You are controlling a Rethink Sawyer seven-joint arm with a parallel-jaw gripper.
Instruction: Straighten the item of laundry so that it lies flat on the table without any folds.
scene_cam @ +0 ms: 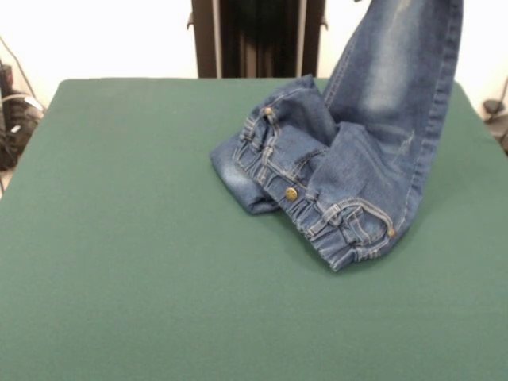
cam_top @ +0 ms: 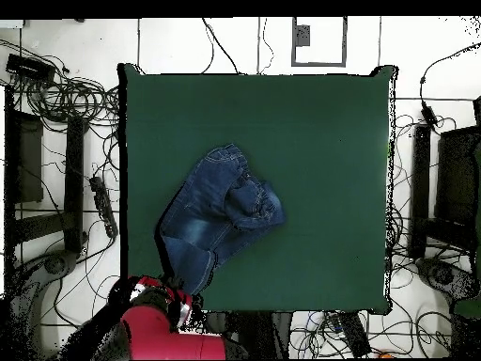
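Note:
The item of laundry (scene_cam: 349,171), a small pair of blue jeans, sits at the right rear of the green table (scene_cam: 143,238). Its gathered waistband (scene_cam: 341,230) and a folded leg lie bunched on the felt. The other leg rises steeply and leaves the front view at the top right. In the overhead view the jeans (cam_top: 221,207) stretch toward the table's (cam_top: 319,141) bottom-left corner. There the raised leg ends under my gripper (cam_top: 180,293) at the tip of the red arm. The gripper is shut on that leg's end, with the grip itself hidden beneath the arm.
Cables and black equipment (cam_top: 56,141) ring the table on the floor at both sides. A dark stand (scene_cam: 254,36) rises behind the far edge. Wires (scene_cam: 12,111) hang at the table's left side in the front view.

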